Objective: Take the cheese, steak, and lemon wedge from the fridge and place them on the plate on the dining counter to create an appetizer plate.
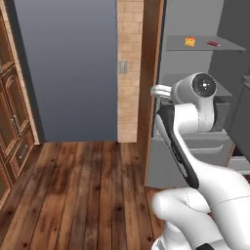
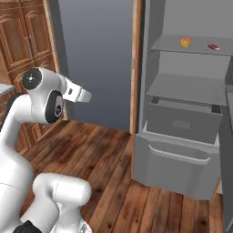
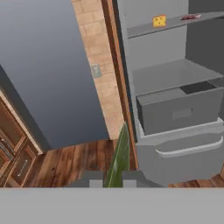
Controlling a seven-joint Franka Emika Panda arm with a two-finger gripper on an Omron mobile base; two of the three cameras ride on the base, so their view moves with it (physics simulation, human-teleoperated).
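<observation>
Pincer clamps lemon wedge over wood floor beside open fridge.

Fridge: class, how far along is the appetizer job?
Done: the lemon wedge is out of the fridge. In hand: the claw is shut on it. Left: the cheese and steak lie on the upper shelf; the held wedge needs plating too.

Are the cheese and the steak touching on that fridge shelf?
Apart. In the right base view the cheese and the steak lie on the same fridge shelf with bare grey shelf plainly between them; the hand view shows the same gap.
</observation>
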